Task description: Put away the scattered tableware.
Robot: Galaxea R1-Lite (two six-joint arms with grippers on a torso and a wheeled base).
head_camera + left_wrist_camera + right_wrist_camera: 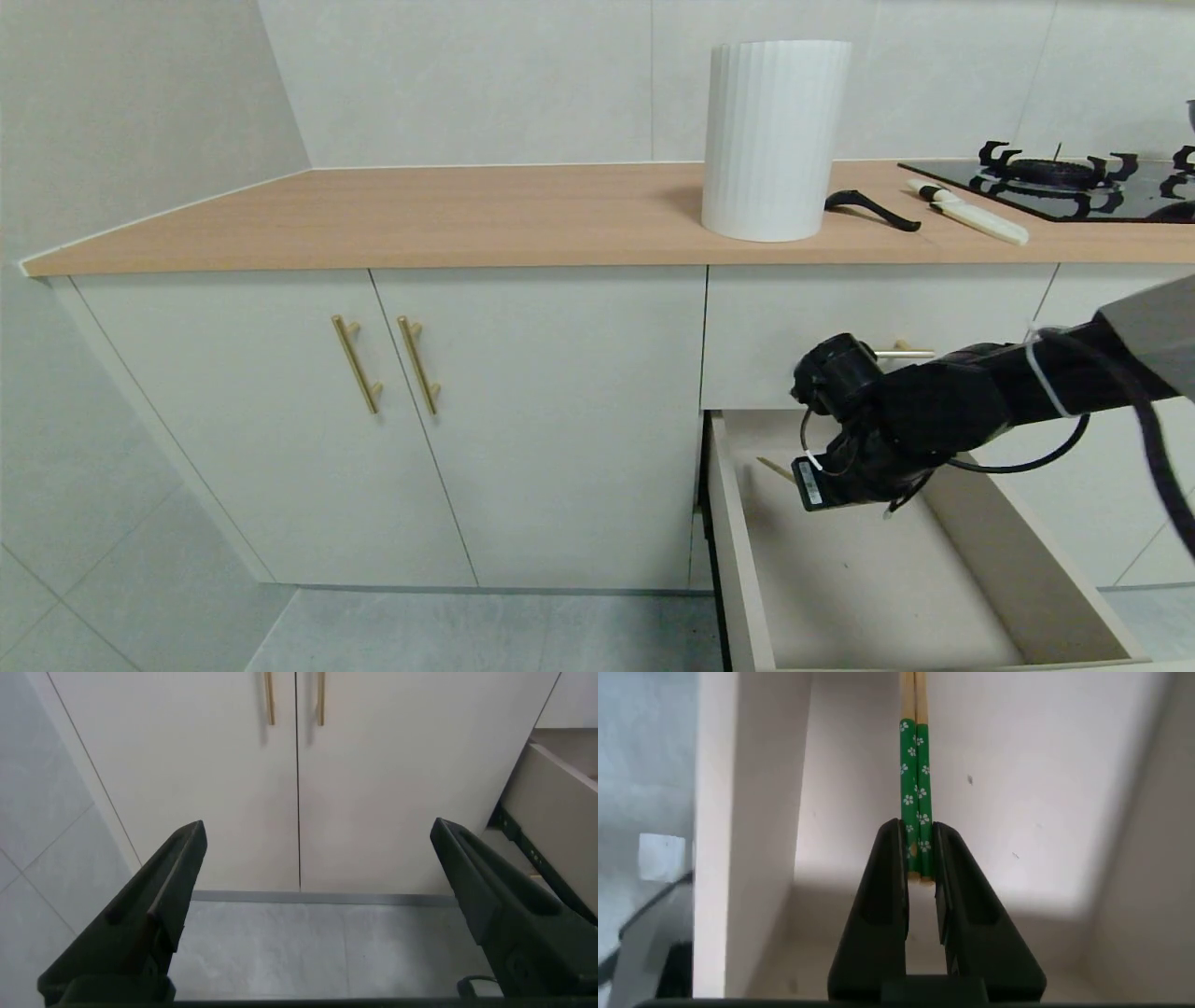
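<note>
Right wrist view gives me the clearest look: my right tool [919,831] is pinching a pair of chopsticks [915,756] near their green flowered ends. The two sticks lie side by side and point away from the tool. Below them I see the pale floor of the open drawer [738,560], so the chopsticks hang inside the drawer opening, close to its back part. I cannot tell if their far tips touch the bottom.

In the head view the right arm comes in from the right side and sits low over the drawer, which is pulled out under the table [467,215].

My left tool [318,831] is spread wide and holds nothing. It hangs low, facing the closed cabinet doors [374,784] and the grey floor.

I judge the task is in its middle. The drawer is already open and the chopsticks are almost placed, but they are not yet released. On the table two more pieces are left: a black curved utensil [868,207] and a long pale utensil [971,213], maybe a knife, near the hob [1055,177]. Both lie just beside a tall white ribbed container [773,140]. They would need to go in, and I think the drawer should be closed at the end.
</note>
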